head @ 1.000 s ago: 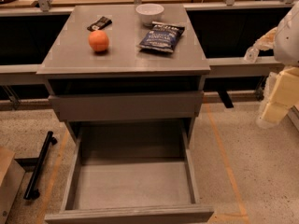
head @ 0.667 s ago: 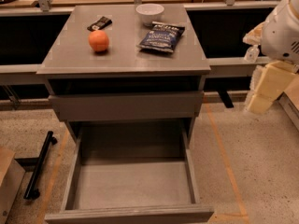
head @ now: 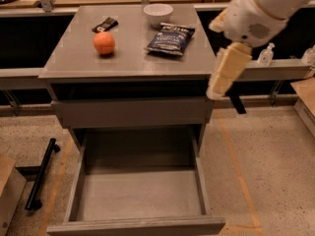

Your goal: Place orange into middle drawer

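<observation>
1. well, at the far left, off the worktop point(head: 128, 65), a black bar point(head: 42, 173) lies on the floor and plays no part in the task.
2. the orange point(head: 104, 43) rests on the worktop near its left edge, about midway between back and front. a small dark packet point(head: 105, 24) lies just behind it toward the back left corner, apart from it.
3. the orange looks round, smooth and matte, so i judge it firm and fairly light, and it will likely roll if nudged. it is best taken from above, across its widest middle, with a steady squeeze that does not bruise it.
4. below the front edge a shallow drawer point(head: 133, 113) shows only its flat front panel. under it the middle drawer point(head: 138, 200) stands pulled out with its floor bare, ready to receive the orange, which is not yet in it.
5. a white bowl point(head: 158, 14) sits at the back edge near the middle. a blue snack bag point(head: 170, 39) lies just in front of it, right of centre, and both are well apart from the orange.
6. the pincer point(head: 219, 85) hangs beyond the right edge, near the front right corner, pointing down. it is well apart from the orange and nothing shows in it, and it is wide open.
7. reaching the orange calls for a pass leftward above the bag, and brushing the bag is the risk.
8. a small clear bottle point(head: 266, 54) stands on a ledge further right.
</observation>
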{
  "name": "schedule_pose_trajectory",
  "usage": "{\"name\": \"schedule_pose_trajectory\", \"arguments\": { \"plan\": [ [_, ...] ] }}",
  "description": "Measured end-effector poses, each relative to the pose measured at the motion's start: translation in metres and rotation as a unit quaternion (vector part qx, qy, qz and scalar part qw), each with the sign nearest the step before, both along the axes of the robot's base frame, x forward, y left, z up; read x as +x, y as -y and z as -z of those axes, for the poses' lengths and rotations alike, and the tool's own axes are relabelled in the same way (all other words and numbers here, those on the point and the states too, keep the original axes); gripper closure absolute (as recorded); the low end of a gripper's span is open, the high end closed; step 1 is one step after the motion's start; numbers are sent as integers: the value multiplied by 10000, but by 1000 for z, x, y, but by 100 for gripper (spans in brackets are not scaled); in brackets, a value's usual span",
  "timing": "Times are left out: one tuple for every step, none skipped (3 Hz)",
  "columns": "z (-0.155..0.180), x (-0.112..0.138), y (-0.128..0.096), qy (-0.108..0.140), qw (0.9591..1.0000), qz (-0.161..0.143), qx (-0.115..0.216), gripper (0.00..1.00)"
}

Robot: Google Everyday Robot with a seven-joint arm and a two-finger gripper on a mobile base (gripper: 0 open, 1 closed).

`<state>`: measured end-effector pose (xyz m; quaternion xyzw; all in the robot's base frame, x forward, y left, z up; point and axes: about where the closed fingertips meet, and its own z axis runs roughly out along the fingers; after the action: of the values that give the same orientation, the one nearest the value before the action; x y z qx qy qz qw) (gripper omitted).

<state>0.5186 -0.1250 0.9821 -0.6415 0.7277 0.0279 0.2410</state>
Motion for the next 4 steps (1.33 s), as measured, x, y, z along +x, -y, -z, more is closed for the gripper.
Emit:
{"name": "schedule_pose_trajectory", "arguments": {
  "plan": [
    [-15,35,-60,132,9968,-566,540,0],
    [-15,35,-60,131,9969,-565,538,0],
    [-19,37,-63,270,9964,-547,588,0],
    [-21,63,-100,412,9925,-999,565,0]
  ]
}}
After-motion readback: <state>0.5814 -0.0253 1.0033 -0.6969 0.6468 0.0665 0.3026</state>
